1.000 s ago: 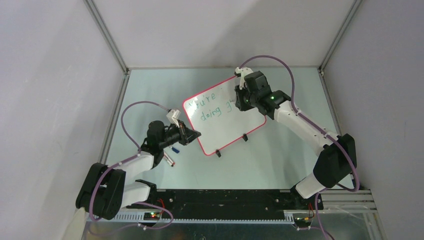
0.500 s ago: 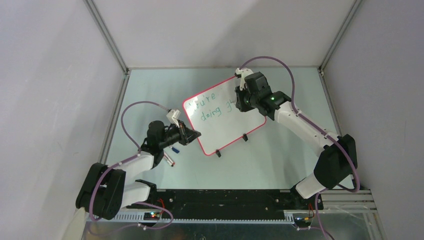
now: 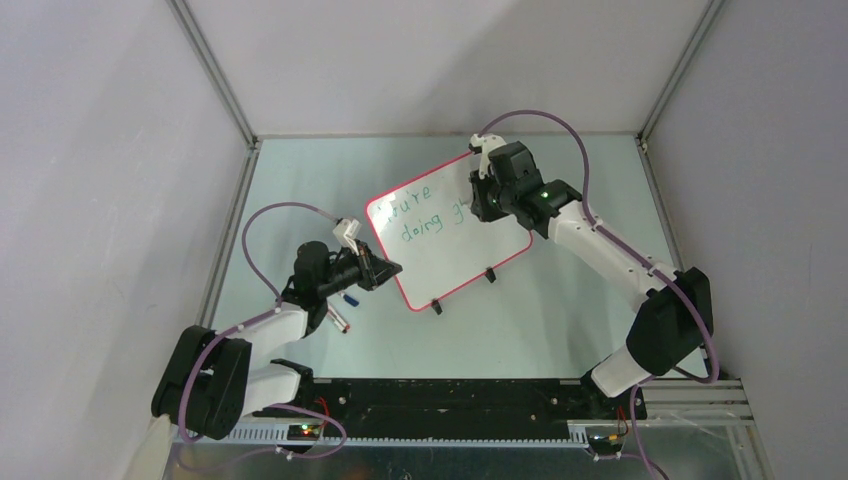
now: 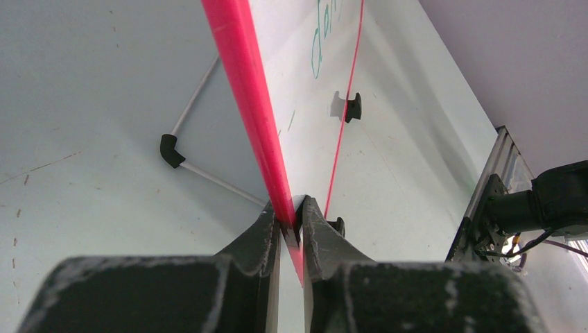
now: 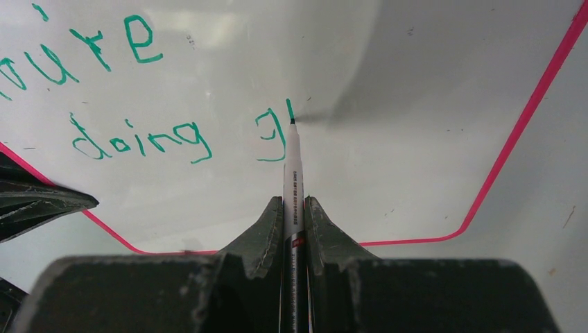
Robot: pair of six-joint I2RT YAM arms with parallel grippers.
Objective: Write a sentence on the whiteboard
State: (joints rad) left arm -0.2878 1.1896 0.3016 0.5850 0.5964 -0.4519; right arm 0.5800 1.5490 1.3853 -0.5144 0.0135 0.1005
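Whiteboard point(image 3: 445, 240) is standing mid-table point(image 3: 560, 290), half-lettered | left wrist: left gripper point(image 4: 292, 211) is pinching its red rim, jaws nearly closed | right wrist: right gripper point(image 5: 292, 208) is clamping the marker point(image 5: 291, 159), tip touching; hard pressing is risking levering the whiteboard from that pinch.

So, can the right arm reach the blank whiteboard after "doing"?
Likely yes: its marker tip sits right there, the whiteboard beyond is bare, and the left gripper clamps another edge.

Both arms reach forward: left gripper point(image 4: 291, 214) clamps the whiteboard point(image 4: 305, 104) edge, right gripper point(image 5: 295, 208) pinches a marker point(image 5: 292, 159).
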